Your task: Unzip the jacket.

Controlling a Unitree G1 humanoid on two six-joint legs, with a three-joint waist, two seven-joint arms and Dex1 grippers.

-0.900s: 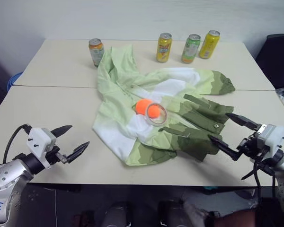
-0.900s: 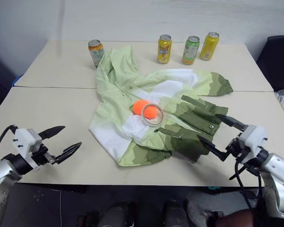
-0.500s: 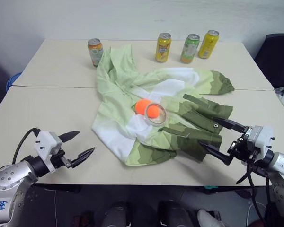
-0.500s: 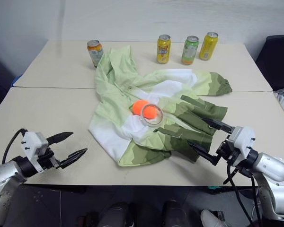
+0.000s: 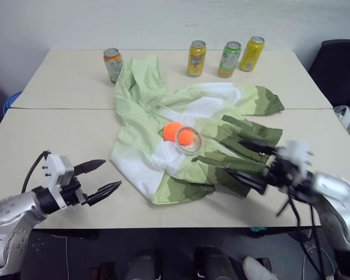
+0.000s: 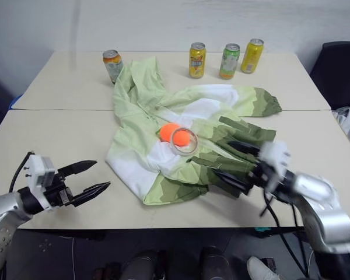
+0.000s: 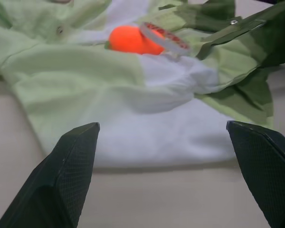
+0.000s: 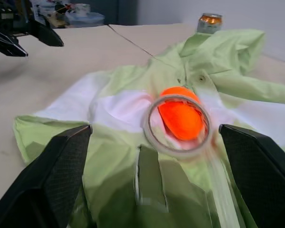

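Two grippers are extended low over the near half of the table (image 5: 58, 125), each pointing inward toward the jacket (image 5: 181, 131).

Jacket position: it lies spread flat across the centre of the table, over the seam between the two tabletops. The hood end points toward the far edge; the olive-green bands and pocket flaps lie on the right side, the white and light-green bands on the left and near side. An elongated orange object (image 5: 174, 132) rests on the middle of the jacket, with a clear tape ring (image 5: 189, 140) leaning against it.

Left gripper (image 5: 102, 178): the arm reaches in from the near left corner, forearm roughly level, fingers directed forward and to the right. The two black fingers stand wide apart with nothing between them. The fingertips are over bare tabletop, near the jacket's white hem but apart from it.

Right gripper (image 5: 248, 160): the arm enters from the near right corner, fingers directed forward and to the left. The fingers are spread wide and empty. They hang over the olive-green portion of the jacket; whether they touch the fabric cannot be determined. In the right wrist view, the orange object and tape ring lie between the two fingers' lines.

Four drink cans stand along the far edge: one (image 5: 112, 64) beside the hood, three (image 5: 224, 58) grouped further right.
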